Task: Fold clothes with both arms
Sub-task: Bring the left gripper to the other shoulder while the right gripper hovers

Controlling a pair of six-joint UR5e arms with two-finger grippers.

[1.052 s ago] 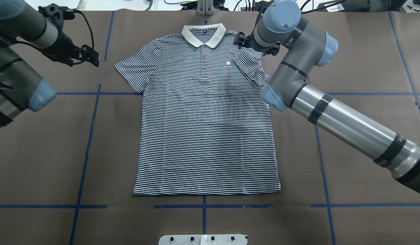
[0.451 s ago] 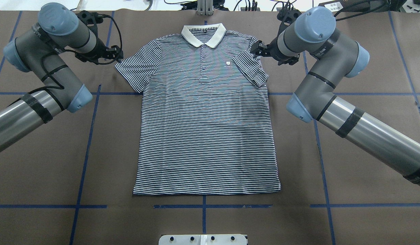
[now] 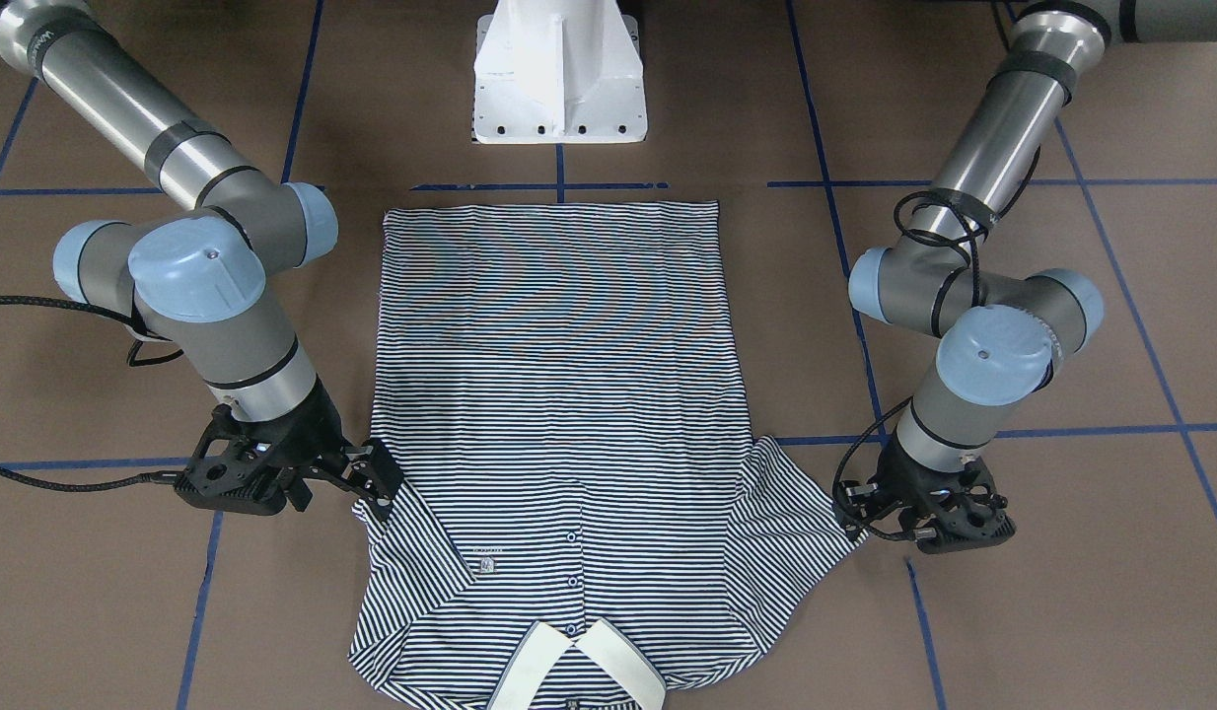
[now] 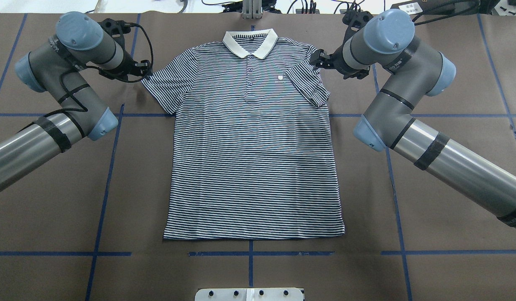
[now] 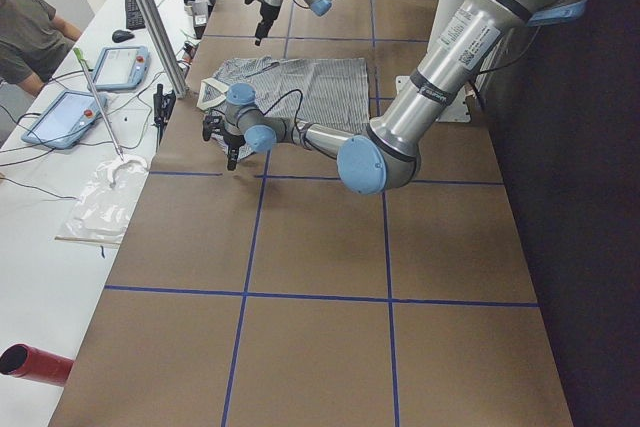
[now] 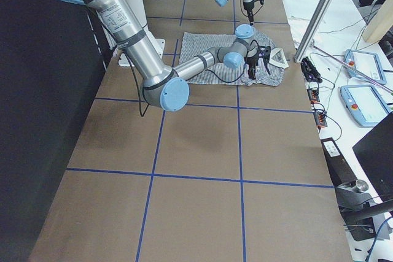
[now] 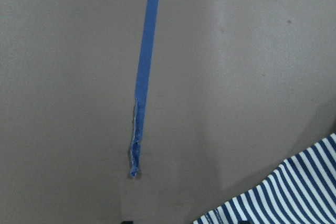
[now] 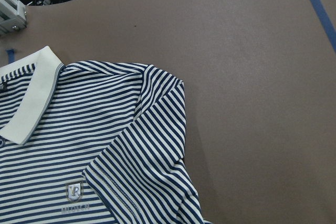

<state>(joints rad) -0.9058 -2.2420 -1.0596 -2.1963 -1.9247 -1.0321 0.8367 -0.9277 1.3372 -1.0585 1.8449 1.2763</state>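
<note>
two grippers sit at the far end of the table [image 4: 429, 200], one at each side of the one polo shirt [image 4: 254, 159]. right gripper [image 4: 319, 59] is at the shirt's right shoulder, fingers apart. left gripper [image 4: 146, 70] is at the tip of the left sleeve [image 4: 162, 90]; i cannot tell if its fingers are apart or together. the shirt lies flat and face up at mid-table. its hem [image 4: 254, 237] is nearest, just beyond one white base plate [image 4: 249, 294]. farther on are one logo [image 4: 279, 77], three buttons [image 4: 250, 83], the two sleeves, with the right sleeve [image 4: 310, 85] creased inward, and one cream collar [image 4: 250, 45] farthest.
</note>
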